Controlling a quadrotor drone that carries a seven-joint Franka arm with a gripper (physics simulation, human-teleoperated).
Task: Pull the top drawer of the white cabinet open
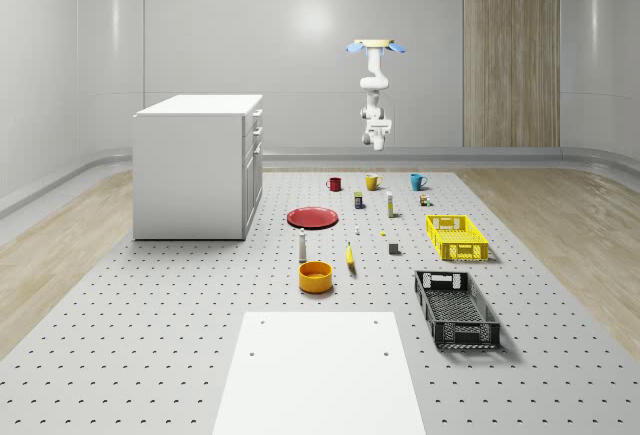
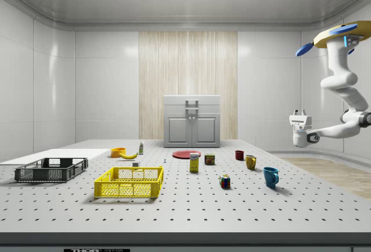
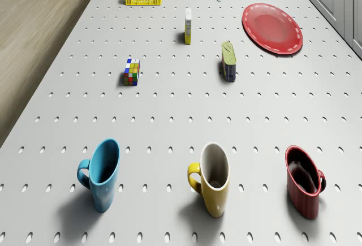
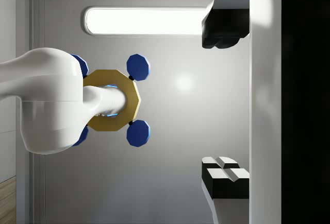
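Drone (image 1: 377, 47) hovers at the far end above the mugs, gripper (image 4: 225, 103) wide open and empty, well apart from the white cabinet (image 1: 198, 167) on the left; top drawer (image 1: 256, 116) probably slides stiffly, so grab its handle.

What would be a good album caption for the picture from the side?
Drone hovering at the table's far end, gripper open in mid-air, far from the white cabinet whose drawers are shut.
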